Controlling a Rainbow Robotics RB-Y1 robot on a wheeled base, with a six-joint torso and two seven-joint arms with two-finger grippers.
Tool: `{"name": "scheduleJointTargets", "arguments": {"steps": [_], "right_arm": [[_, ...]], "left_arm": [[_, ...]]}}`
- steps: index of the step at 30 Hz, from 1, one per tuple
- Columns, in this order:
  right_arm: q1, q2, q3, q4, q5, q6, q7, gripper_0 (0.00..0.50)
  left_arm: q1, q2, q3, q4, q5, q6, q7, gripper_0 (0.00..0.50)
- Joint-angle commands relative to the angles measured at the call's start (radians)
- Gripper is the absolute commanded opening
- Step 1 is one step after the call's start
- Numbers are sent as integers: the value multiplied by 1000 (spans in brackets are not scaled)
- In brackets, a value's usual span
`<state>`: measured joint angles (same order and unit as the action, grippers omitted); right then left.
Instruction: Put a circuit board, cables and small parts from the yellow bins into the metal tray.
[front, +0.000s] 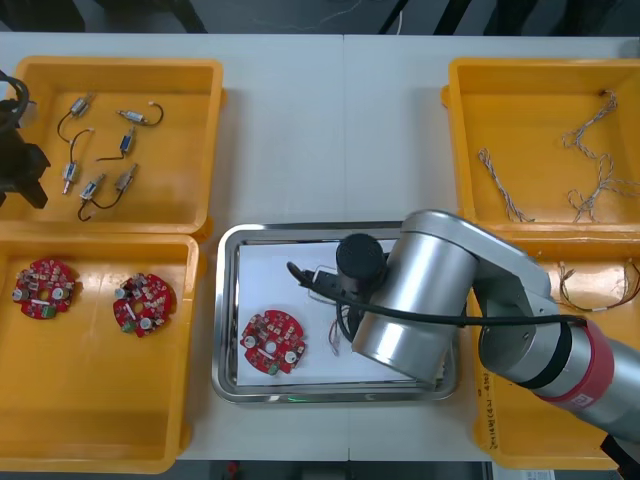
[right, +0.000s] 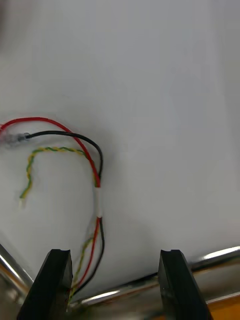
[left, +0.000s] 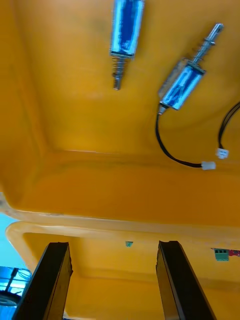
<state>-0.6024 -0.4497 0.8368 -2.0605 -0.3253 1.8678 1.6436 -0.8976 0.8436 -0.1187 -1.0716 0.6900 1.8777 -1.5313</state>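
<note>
My right gripper (front: 312, 283) hangs low over the white floor of the metal tray (front: 228, 300); in the right wrist view the right gripper (right: 114, 286) is open. A red, black and yellow cable (right: 96, 195) lies on the tray floor, its end running down beside one finger (right: 54, 285), not gripped. A round red circuit board (front: 273, 342) lies in the tray to the left of the cable (front: 338, 325). My left gripper (front: 25, 175) sits at the far-left bin's outer edge; in the left wrist view the left gripper (left: 112, 280) is open, with small metal parts (left: 181, 85) ahead of it.
The far-left yellow bin (front: 205, 140) holds several small metal parts (front: 95, 185). Two red circuit boards (front: 143, 304) lie in the near-left bin. The far-right bin (front: 455, 150) holds twisted blue and white cables (front: 505, 195); red and yellow cables (front: 600, 285) lie in the near-right bin.
</note>
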Motion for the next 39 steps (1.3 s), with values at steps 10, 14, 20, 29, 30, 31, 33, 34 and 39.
{"name": "scheduleJointTargets", "arguments": {"steps": [10,14,20,29,30,31,33,34,39], "right_arm": [[-109,31,-357,-112,-113,52,-56,500],[-148,23,-432,-112,-136,52,-65,500],[-178,-10,-530,-87,-189,52,-87,500],[-250,-63,-683,37,-279,52,-97,500],[-261,-75,-696,54,-281,52,-97,500],[-270,-89,-703,69,-279,52,-97,500],[-284,-107,-717,94,-279,52,-97,500],[-293,-118,-726,112,-279,52,-97,500],[-318,-153,-779,171,-281,52,-97,500]], "left_arm": [[-172,-43,-7,193,-66,-103,-196,500],[-195,-74,-7,233,-76,-150,-196,500],[-193,-113,-33,240,-84,-213,-193,500],[-193,-130,-104,291,-79,-307,-199,500],[-192,-132,-104,295,-84,-312,-199,500],[-192,-133,-104,298,-89,-316,-202,500],[-192,-138,-102,303,-95,-324,-204,500],[-192,-141,-104,309,-93,-330,-204,500],[-187,-152,-104,328,-90,-362,-208,500]]}}
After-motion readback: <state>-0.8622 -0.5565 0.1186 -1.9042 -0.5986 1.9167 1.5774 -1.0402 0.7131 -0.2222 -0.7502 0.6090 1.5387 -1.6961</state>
